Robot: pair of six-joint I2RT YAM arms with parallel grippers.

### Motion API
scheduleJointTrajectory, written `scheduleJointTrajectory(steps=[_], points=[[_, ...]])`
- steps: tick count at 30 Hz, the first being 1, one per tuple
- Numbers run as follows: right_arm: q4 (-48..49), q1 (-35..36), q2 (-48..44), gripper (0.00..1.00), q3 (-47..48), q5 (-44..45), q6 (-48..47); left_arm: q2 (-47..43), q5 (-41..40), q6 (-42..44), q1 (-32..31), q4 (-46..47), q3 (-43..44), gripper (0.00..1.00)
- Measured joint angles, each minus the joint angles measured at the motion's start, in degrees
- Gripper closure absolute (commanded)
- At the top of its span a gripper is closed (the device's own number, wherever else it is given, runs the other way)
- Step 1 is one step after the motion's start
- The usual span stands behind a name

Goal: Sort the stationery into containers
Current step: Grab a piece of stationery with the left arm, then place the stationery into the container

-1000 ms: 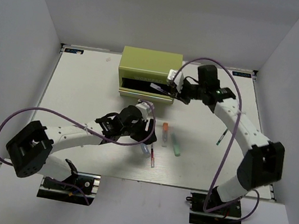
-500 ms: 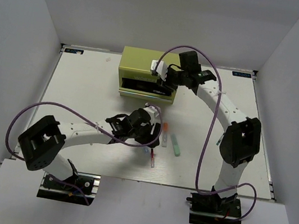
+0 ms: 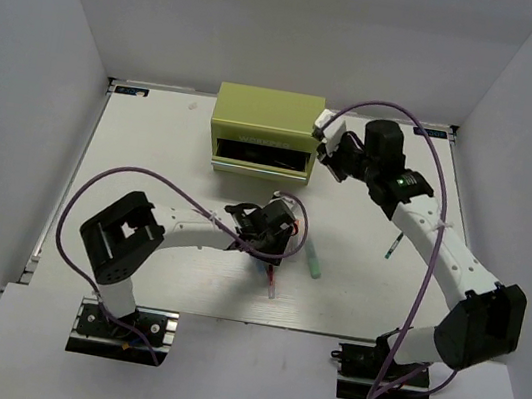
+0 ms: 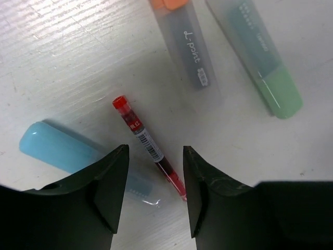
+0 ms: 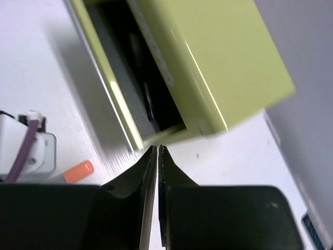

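End effector on right [image 5: 157,151] has left drawer [image 3: 256,170].

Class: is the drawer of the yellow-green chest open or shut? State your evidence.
Open. The drawer juts forward from the chest, and its dark inside is exposed in both the top and right wrist views.

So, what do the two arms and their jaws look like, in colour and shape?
Both the left arm and right arm have white links with bulky black joint housings. A thin purple cable loops along each. The jaws are black, smooth and tapered toward blunt tips.
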Motion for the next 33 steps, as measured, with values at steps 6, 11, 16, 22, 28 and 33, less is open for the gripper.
scheduleJointTrajectory(steps=[6,11,16,22,28,33], points=[[5.2,-4.3,-4.4,0.71,-11.8,9.6,7.9,5.7,-2.7,-2.4,-1.0,-5.7,5.7,0.64],[5.4,-8.9,-7.2,0.62,-18.6,14.7,13.9,8.1,-3.8,-4.2,-1.1,-8.9,9.1,0.84],[5.2,-13.3,-9.8,0.56,-20.2,17.4,19.1,8.4,-4.5,-4.7,-1.1,-10.0,9.9,0.97],[2.4,-19.7,-10.0,0.70,-20.6,20.4,24.5,4.9,-4.3,-4.8,-0.2,-10.0,10.0,1.00],[-0.4,-24.4,-10.0,0.71,-21.8,19.2,28.4,-0.9,-4.3,-10.1,2.2,-6.1,16.5,1.00],[-0.9,-25.9,-10.0,0.70,-22.9,17.5,29.6,-7.6,-6.1,-21.2,6.8,2.4,14.3,1.00]])
